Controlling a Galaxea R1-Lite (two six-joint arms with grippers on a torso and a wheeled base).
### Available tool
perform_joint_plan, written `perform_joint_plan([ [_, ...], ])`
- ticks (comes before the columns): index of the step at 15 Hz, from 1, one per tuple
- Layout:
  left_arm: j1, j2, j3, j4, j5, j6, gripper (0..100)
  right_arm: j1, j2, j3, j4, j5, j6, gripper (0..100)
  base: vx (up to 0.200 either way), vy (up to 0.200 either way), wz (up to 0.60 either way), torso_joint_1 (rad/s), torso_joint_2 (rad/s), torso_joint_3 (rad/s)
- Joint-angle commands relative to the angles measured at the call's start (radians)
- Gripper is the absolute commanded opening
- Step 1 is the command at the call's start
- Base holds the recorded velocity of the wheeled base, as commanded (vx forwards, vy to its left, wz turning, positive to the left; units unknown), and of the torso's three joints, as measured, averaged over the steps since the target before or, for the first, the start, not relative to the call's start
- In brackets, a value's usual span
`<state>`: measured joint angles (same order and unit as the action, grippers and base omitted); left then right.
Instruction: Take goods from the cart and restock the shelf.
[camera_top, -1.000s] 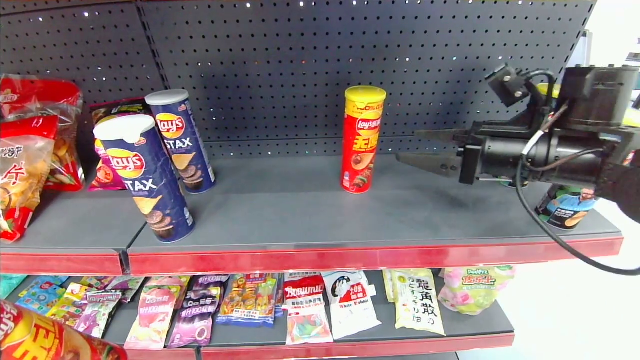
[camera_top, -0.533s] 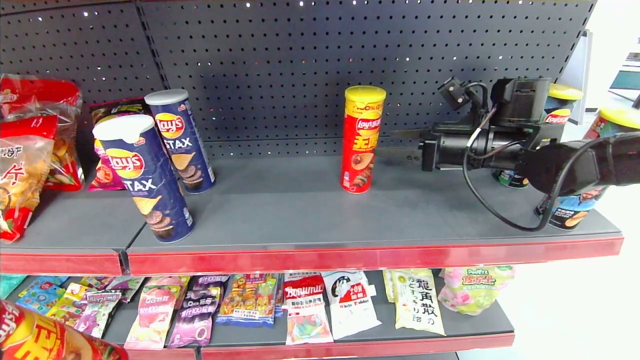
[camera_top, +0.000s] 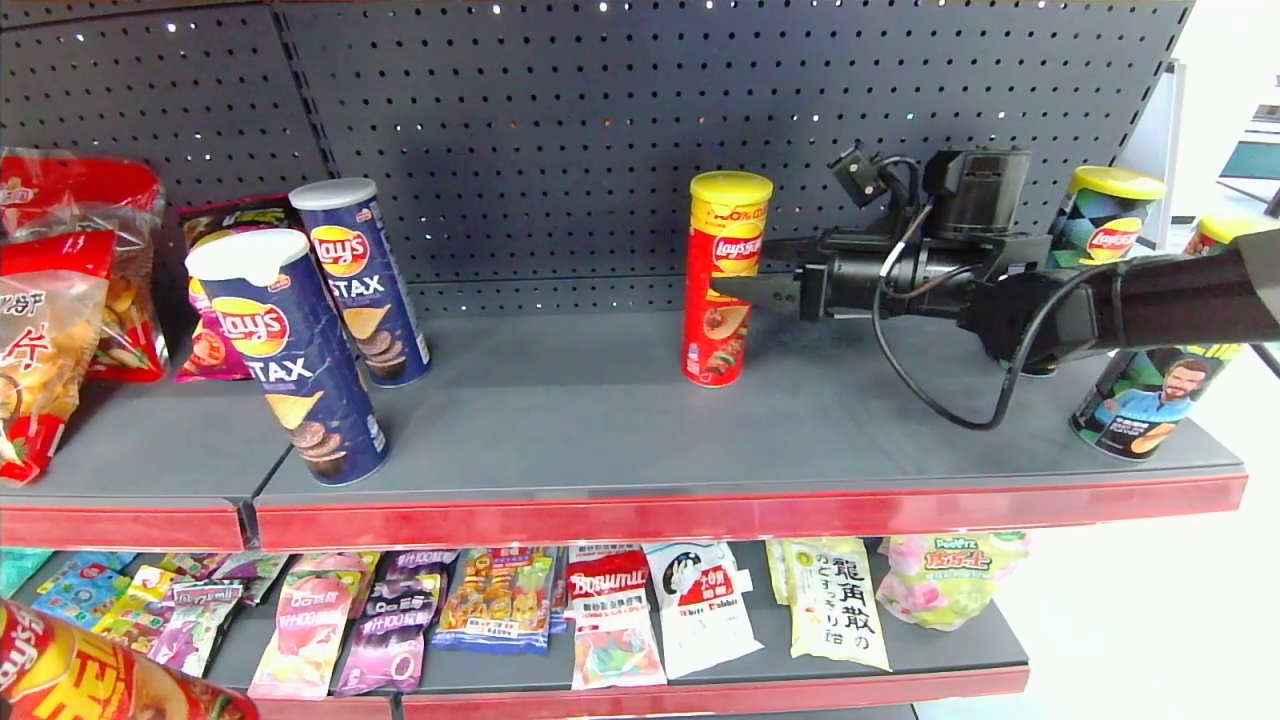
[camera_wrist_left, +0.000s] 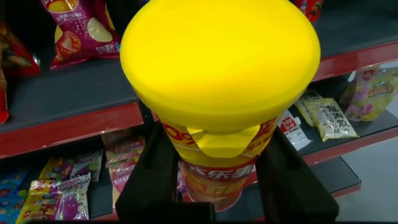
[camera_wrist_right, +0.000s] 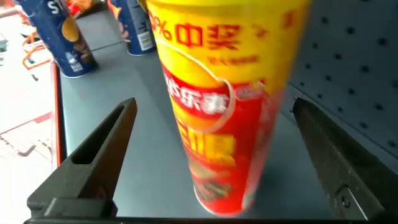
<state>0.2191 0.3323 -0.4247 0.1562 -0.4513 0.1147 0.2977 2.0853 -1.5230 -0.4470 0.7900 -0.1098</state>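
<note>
A red chips can with a yellow lid (camera_top: 727, 280) stands upright mid-shelf on the grey upper shelf (camera_top: 600, 440). My right gripper (camera_top: 765, 270) comes in from the right at the can's mid-height. It is open, with one finger on each side of the can (camera_wrist_right: 214, 143), and I cannot tell whether they touch it. My left gripper (camera_wrist_left: 217, 174) is shut on a second red can with a yellow lid (camera_wrist_left: 221, 68). That second can (camera_top: 90, 680) sits low at the bottom left of the head view.
Two blue cans (camera_top: 290, 350) (camera_top: 365, 280) stand left of centre, with snack bags (camera_top: 60, 300) at the far left. Two dark green cans (camera_top: 1110, 220) (camera_top: 1145, 400) stand at the shelf's right end. Flat packets (camera_top: 610, 620) lie on the lower shelf.
My right arm has moved left along the shelf, from well right of the standing red can to having its fingers around it. The left gripper's can has stayed put.
</note>
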Motion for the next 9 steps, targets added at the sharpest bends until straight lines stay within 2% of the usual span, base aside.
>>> perform_joint_plan([
  [1,0.0,-0.001,0.0,0.0,0.002,0.0,0,0.015,0.019,-0.019,0.001,0.0,0.001,100,0.0,0.0,0.0,0.0,0.0,0.0],
  [9,0.0,0.002,0.003,0.0,0.0,0.0,0,0.024,0.107,-0.144,0.007,0.015,0.001,100,0.0,0.0,0.0,0.0,0.0,0.0],
])
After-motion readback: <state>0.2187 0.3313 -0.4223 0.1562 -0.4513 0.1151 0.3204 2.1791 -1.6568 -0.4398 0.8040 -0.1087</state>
